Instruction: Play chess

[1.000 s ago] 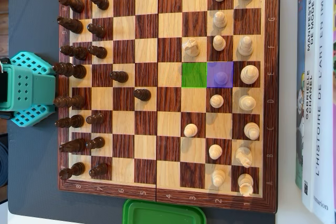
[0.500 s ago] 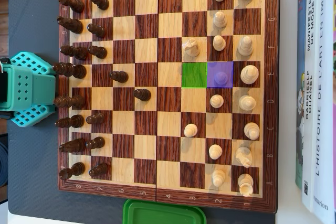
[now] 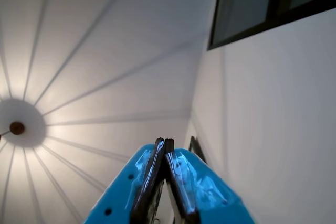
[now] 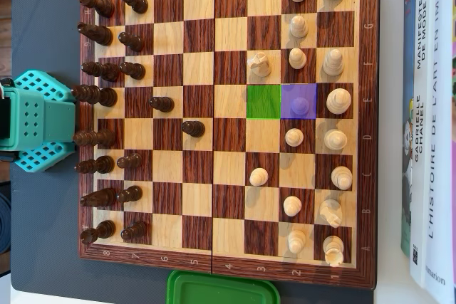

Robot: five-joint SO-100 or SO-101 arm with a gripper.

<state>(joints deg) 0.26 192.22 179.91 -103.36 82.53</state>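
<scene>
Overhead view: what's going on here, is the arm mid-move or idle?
Looks idle. The wooden chessboard holds a game in progress, dark pieces at the left and light pieces at the right of the overhead view. A green-tinted square sits beside a purple-tinted square holding a light pawn. The teal robot base sits off the board's left edge. In the wrist view the blue tool points at the ceiling, shut and empty.

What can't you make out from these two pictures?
- Chessboard: absent from the wrist view, which faces the ceiling past the shut pincer.
- Arm: overhead view shows only a teal part at the left edge.
- Green lid: cut by the bottom edge.
- Books: cut by the right edge.
</scene>
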